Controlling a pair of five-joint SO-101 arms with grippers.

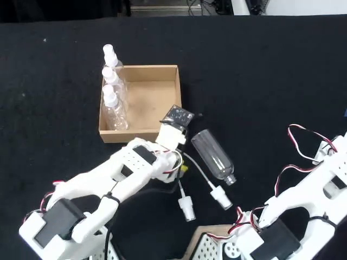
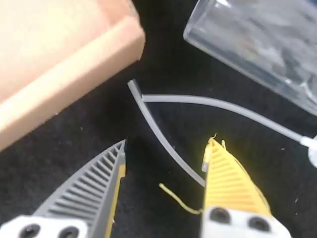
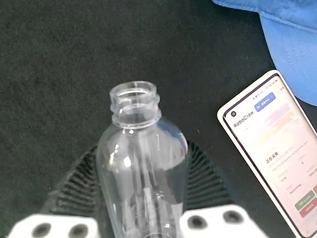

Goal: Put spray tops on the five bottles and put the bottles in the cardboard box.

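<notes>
My left gripper is hanging partly open low over the black table and is gripping nothing. The thin tube of one spray top is lying between its fingers, another's beyond its fingertips. The cardboard box is sitting just far-left of it, with three capped bottles standing along its left wall. A lying bottle is resting to the right. My right gripper is clamping an uncapped bottle by the body, beside a phone.
</notes>
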